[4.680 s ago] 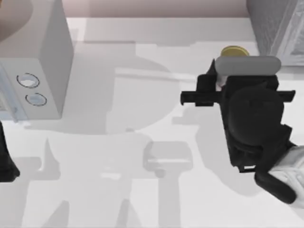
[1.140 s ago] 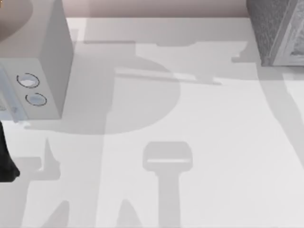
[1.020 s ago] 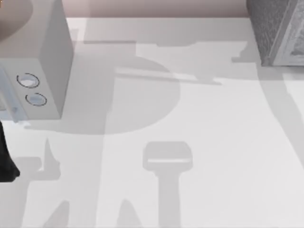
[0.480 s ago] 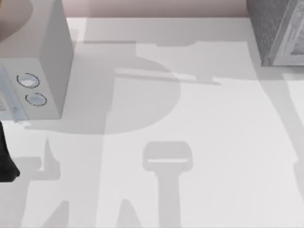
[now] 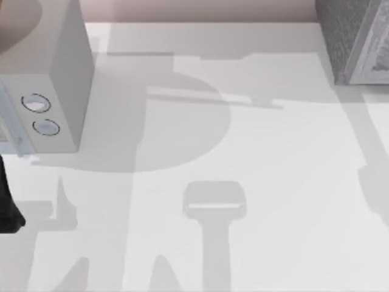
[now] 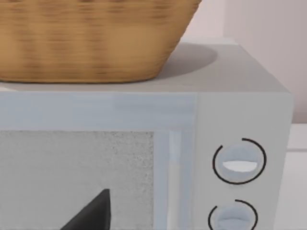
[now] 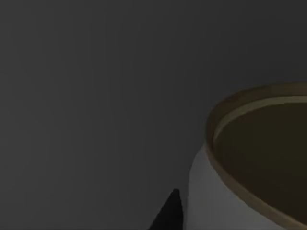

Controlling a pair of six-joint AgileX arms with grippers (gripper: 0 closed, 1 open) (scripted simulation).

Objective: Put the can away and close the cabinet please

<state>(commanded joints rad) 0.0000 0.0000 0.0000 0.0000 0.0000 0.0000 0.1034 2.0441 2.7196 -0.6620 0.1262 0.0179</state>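
The can (image 7: 249, 163) shows close up in the dim right wrist view: a white body with a gold rim, standing upright before a plain dark grey surface. A black piece (image 7: 168, 216) of my right gripper sits right beside it. The cabinet (image 5: 346, 36), dark grey and speckled with a lighter patterned front panel (image 5: 378, 56), fills the top view's far right corner. My left arm (image 5: 7, 207) is parked at the top view's left edge. A black part (image 6: 93, 213) of its gripper hangs in front of the pale box.
A pale grey box with two round dials (image 5: 55, 91) stands at the far left of the table (image 5: 243, 152). A wicker basket (image 6: 86, 38) rests on top of it. Arm shadows lie across the white tabletop.
The right gripper and the can, seen near the cabinet 4.7 s ago, have left the top view. Over the last second the shadow at the right edge slid toward the table's far side.
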